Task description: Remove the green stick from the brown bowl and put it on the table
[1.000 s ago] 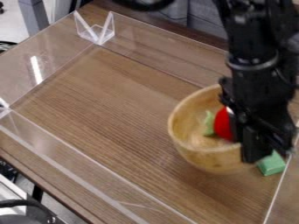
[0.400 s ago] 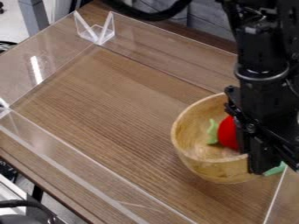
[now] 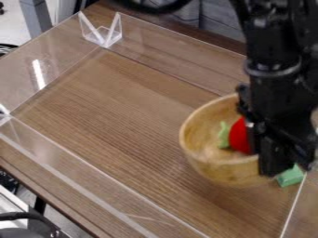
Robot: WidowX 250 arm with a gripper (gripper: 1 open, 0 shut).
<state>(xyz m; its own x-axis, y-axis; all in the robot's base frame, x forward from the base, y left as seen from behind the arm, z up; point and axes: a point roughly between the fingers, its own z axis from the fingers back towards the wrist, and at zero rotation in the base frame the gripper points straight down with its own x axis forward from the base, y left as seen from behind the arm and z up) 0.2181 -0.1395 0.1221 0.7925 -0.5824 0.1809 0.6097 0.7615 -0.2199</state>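
Observation:
The brown bowl (image 3: 211, 156) is held up over the right side of the table (image 3: 125, 112). A red piece with a bit of green (image 3: 231, 135) lies inside it. My black gripper (image 3: 281, 167) points down over the bowl's right rim. Its fingers look shut on the rim, and the green stick (image 3: 292, 176) pokes out just beyond it, on the table. The arm hides the bowl's right side and the fingertips.
Low clear acrylic walls (image 3: 74, 177) edge the table on all sides, with a clear corner bracket (image 3: 102, 33) at the back left. The right wall runs close beside the bowl and the gripper. Bare wood stretches to the left of the bowl.
Nothing lasting: the gripper stays at the same spot on the bowl's right rim, and the green stick lies on the table. The bowl and arm looked slightly lower right half a second ago and are back.

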